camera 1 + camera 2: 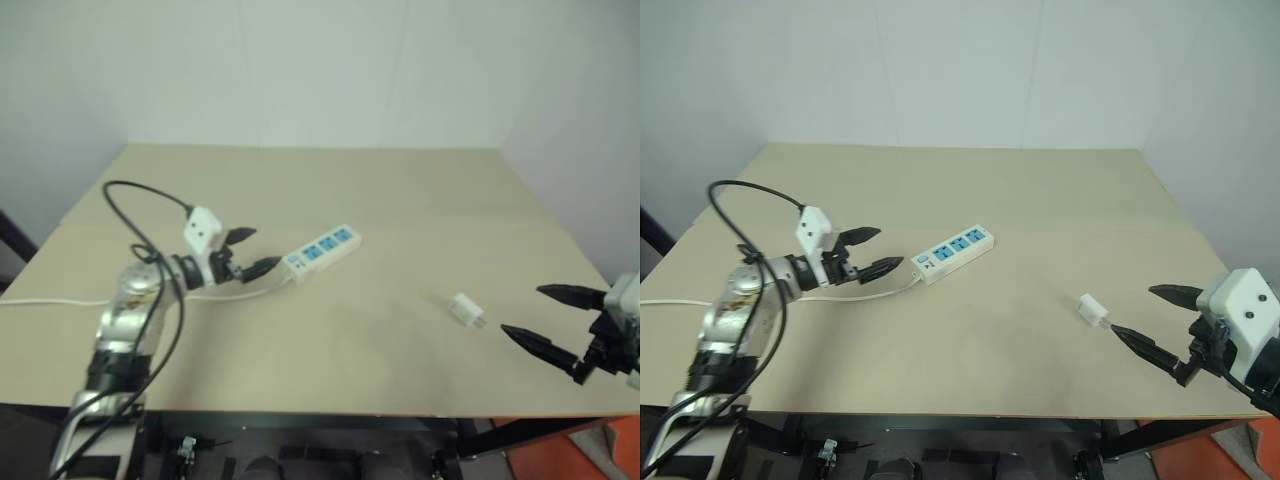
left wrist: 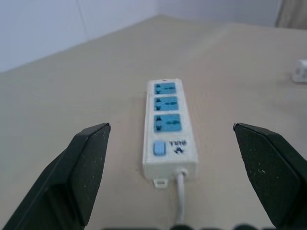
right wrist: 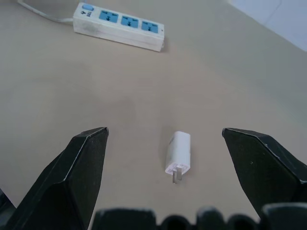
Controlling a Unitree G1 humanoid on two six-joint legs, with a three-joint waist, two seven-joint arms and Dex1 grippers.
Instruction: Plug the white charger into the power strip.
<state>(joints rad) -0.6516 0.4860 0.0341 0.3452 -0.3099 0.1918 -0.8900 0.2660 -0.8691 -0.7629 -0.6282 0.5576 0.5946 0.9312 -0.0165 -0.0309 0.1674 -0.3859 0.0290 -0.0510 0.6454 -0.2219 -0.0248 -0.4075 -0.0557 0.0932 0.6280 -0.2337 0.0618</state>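
The left arm (image 1: 735, 310) is a silver metal cylinder with black joint bands, and a black cable (image 1: 750, 215) loops above it. Each gripper has 2 tapered black fingers on a white boxy housing: the left gripper (image 1: 868, 253) and the right gripper (image 1: 1155, 320). The right housing (image 1: 1240, 300) shows dark screw dots.

Power strip (image 2: 169, 128): small dark logo beside switch, reading "BULL".
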